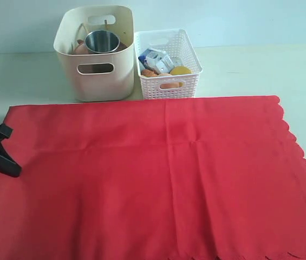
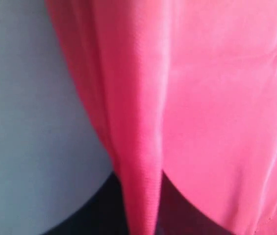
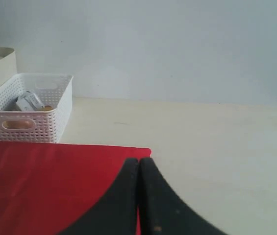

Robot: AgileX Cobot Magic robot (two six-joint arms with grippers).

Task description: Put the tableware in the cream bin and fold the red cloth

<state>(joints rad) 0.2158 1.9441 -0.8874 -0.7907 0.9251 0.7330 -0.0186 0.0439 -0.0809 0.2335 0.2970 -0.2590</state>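
Exterior: tableware looks binned, steel cup (image 1: 102,41) among pieces inside cream bin (image 1: 96,81) near the wall-side edge of the bench (image 1: 250,70), white basket (image 1: 169,89) beside it; red cloth (image 1: 153,179) lies flat, unfolded, left hand (image 1: 4,151) at its left edge. Left wrist: hand clamped on a cloth ridge. Right wrist: right hand (image 3: 138,164) together above the cloth, empty. Folding in hand; next, lift the edge and carry it across evenly

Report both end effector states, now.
Left end effector: closed, pinching the red cloth at its edge.
Right end effector: closed above the cloth, holding nothing.
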